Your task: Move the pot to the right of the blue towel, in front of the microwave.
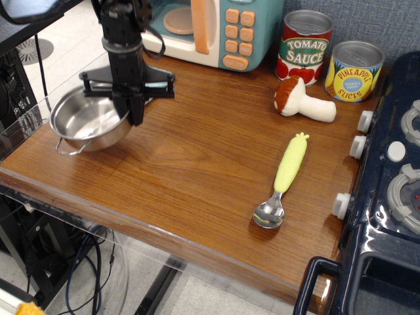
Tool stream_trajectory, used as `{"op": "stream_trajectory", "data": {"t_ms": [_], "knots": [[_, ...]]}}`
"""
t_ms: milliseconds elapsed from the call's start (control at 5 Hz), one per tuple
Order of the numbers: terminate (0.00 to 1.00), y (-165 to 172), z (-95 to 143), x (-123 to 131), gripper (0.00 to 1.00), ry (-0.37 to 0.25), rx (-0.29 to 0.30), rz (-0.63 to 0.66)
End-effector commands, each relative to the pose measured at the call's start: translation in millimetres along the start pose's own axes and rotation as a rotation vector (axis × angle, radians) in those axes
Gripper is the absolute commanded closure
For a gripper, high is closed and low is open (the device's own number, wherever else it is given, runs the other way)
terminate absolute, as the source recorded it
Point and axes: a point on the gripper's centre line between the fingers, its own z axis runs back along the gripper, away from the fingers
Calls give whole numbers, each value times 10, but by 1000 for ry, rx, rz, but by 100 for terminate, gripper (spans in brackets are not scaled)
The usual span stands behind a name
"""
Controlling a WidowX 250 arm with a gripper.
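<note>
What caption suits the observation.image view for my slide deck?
Gripper shut on the steel pot's right rim, near the microwave.

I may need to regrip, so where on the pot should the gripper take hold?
Grip the pot's right rim from above, one finger inside the wall, one outside. The wall is thin and upright, and the wire handle at the front looks too slim. The gripper is already there.

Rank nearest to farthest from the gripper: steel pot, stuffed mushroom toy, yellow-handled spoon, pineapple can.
1. Shiny stainless-steel pot: its rim is at the gripper, left edge.
2. Plush mushroom toy: mid-right, back.
3. Yellow-handled spoon: right, front.
4. Yellow pineapple can: far right corner.
</note>
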Motion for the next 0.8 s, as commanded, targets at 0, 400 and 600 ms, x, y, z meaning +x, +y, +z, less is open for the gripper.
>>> {"op": "stream_trajectory", "data": {"t_ms": [0,400,600], "knots": [[0,-400,401,202,100,-106,-78,-73],[0,-863,300,406,100,-89,-79,-157],[0,-969,146,462,100,-65,-53,-183]]}}
